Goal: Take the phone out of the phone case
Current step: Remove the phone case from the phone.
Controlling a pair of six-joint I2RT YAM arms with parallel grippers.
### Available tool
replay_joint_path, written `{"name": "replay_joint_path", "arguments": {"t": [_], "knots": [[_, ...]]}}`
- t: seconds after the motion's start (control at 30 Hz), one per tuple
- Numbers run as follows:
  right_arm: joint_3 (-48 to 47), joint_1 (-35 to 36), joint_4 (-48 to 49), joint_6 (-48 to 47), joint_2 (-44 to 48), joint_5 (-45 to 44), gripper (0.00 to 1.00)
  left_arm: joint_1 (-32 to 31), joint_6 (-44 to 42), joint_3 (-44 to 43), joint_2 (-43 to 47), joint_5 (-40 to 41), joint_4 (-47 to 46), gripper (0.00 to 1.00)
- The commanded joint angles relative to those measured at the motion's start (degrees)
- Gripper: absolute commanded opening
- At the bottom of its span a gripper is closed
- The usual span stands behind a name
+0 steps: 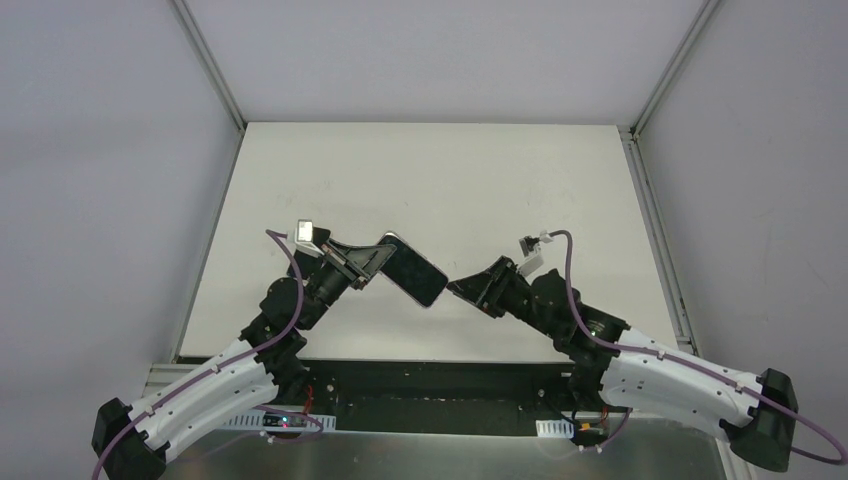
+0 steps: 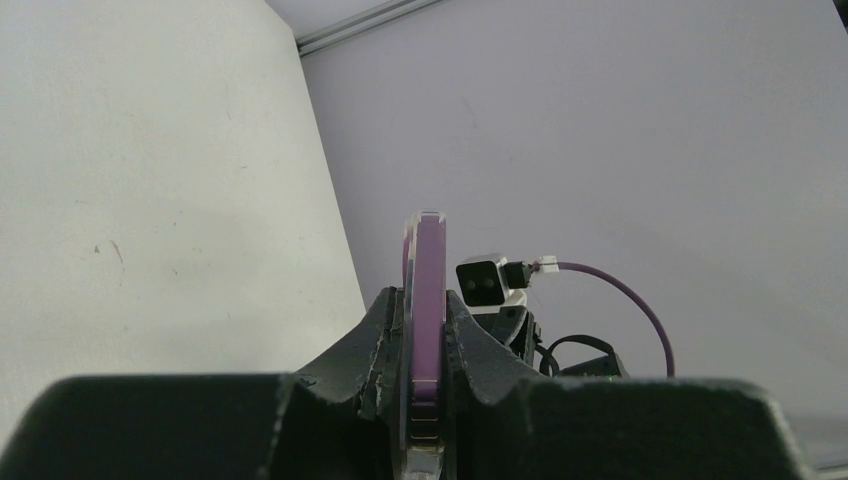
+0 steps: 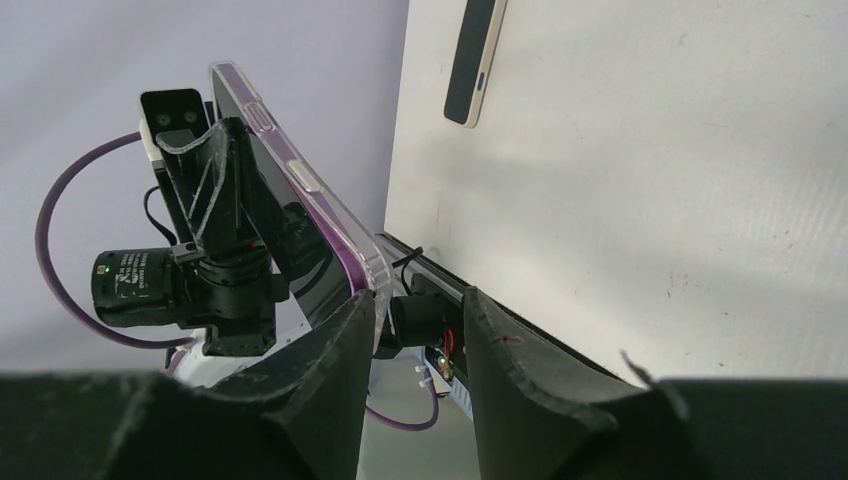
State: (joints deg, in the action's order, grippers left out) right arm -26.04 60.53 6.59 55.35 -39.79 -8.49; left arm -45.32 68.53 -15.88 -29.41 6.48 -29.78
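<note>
A purple phone in a clear case [image 1: 415,270] is held in the air above the table's near middle, one end toward each arm. My left gripper [image 1: 365,262] is shut on its left end. In the left wrist view the purple edge [image 2: 430,260] stands upright, pinched between the fingers of my left gripper [image 2: 427,305]. My right gripper [image 1: 462,288] is open at the phone's right end. In the right wrist view the case's clear corner [image 3: 362,272] rests against my left finger [image 3: 335,345], and the gap of my right gripper [image 3: 415,300] holds nothing.
The white table [image 1: 450,180] lies under both arms, with grey walls on three sides. In the right wrist view a slim dark bar with a pale edge [image 3: 475,60] lies on the table near the wall; I cannot tell what it is.
</note>
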Motion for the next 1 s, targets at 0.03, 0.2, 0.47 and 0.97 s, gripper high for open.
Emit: {"name": "replay_joint_path", "arguments": {"t": [0.03, 0.2, 0.47, 0.97], "knots": [[-2.36, 0.12, 0.51, 1.67, -1.99, -2.05, 0.41, -0.29, 2.13, -4.32, 0.49, -2.97, -5.46, 0.00], [-3.17, -0.37, -0.58, 2.69, -3.38, -2.28, 0.40, -0.27, 2.22, -4.36, 0.71, -3.17, -5.46, 0.00], [-2.97, -1.01, -0.64, 3.49, -4.82, -1.96, 0.40, -0.37, 3.14, -4.47, 0.61, -3.28, -5.46, 0.00], [-2.78, -2.27, -1.19, 4.54, -7.08, -0.47, 0.40, -0.38, 3.75, -5.36, 0.76, -3.37, -5.46, 0.00]]}}
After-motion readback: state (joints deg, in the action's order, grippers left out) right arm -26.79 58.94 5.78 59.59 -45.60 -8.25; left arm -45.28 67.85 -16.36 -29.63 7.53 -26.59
